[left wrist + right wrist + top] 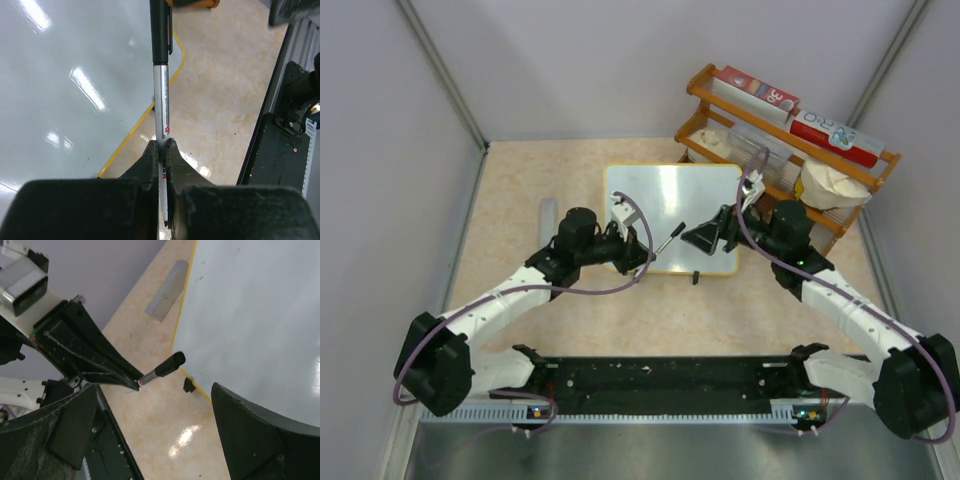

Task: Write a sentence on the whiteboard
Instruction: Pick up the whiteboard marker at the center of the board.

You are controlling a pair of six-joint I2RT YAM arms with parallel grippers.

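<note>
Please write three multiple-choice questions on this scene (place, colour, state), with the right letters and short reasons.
1. Where is the marker? A in the left gripper; B in a cup; C in a drawer.
2. What colour is the whiteboard rim? A blue; B yellow; C red.
3. How are the right gripper jaws? A shut on cloth; B open, empty; C shut, empty.
1 A: its jaws clamp the barrel. 2 B: yellow edge in both wrist views. 3 B: wide apart, holding nothing.

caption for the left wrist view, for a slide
Left gripper shut on a silver, black-ended marker at the yellow-rimmed edge of the whiteboard, no writing visible.
</note>
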